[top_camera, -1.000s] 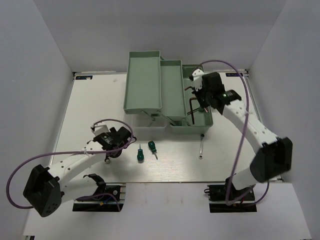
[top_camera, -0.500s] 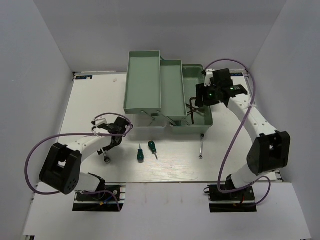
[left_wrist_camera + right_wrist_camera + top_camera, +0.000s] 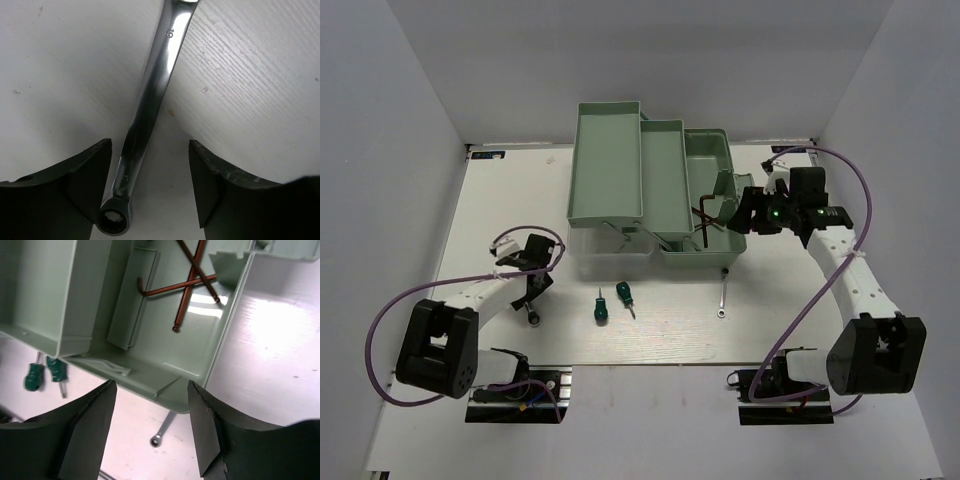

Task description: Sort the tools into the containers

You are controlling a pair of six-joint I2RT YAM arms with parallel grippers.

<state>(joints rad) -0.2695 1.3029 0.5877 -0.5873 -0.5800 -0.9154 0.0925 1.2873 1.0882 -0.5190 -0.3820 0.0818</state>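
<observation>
Left gripper (image 3: 150, 187) hangs low over the white tabletop (image 3: 500, 200), jaws spread to either side of a slim silver wrench (image 3: 151, 95) without pinching it. The wrench lies flat to the front left of the pale mint-green plastic toolbox (image 3: 605, 165), its long axis running between the fingers and its ring end pointing away from the box.

Right gripper (image 3: 152, 405) hovers at the toolbox's right wall, jaws wide apart and holding nothing. Below it, three dark thin L-shaped hex keys (image 3: 192, 280) lie crossed in the toolbox's deep base.

Two stubby green-handled screwdrivers (image 3: 601, 308) (image 3: 623, 294) lie side by side on the tabletop in front of the toolbox, the left one's blade aimed at the box and the right one's aimed away. A second silver wrench (image 3: 721, 295) lies in front of the toolbox's right front corner, one end toward the box and its ring end away from it.
</observation>
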